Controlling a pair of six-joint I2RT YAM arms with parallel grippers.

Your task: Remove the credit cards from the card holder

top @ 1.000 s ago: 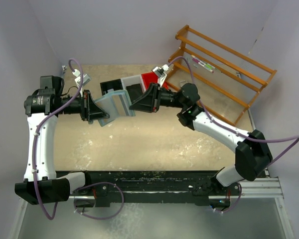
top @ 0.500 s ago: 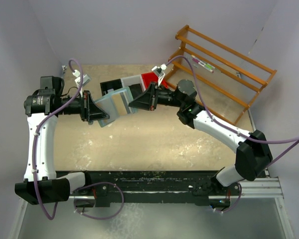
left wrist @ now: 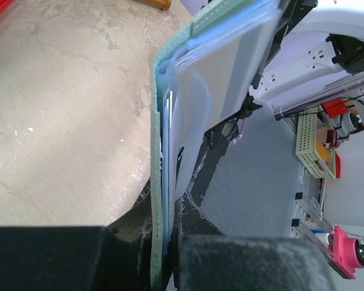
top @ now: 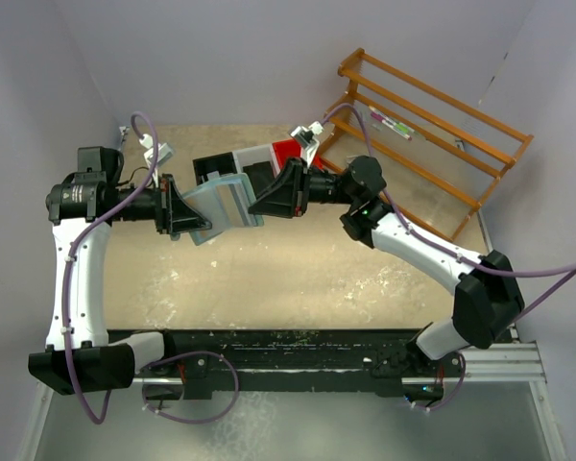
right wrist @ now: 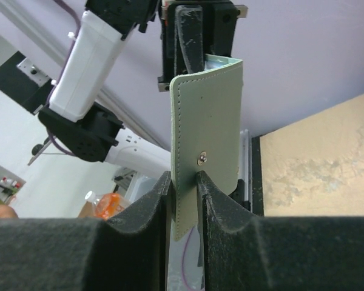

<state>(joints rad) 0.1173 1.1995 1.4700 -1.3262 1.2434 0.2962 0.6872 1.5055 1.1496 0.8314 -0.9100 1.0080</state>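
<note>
A tan desk [top: 269, 279] fills the space between lilac walls, with a wooden rack [top: 432, 115] at its far right and a red bin [top: 290, 152] at the back. I have the card holder [top: 226, 204] in the air over the far middle of the desk, between both arms. My left pincer [left wrist: 164, 242] is clamped tight on the mint cover and the clear pocket pages [left wrist: 230, 79]. My right pincer [right wrist: 183, 182] is slightly open around the snap flap. I cannot make out the credit cards themselves.
</note>
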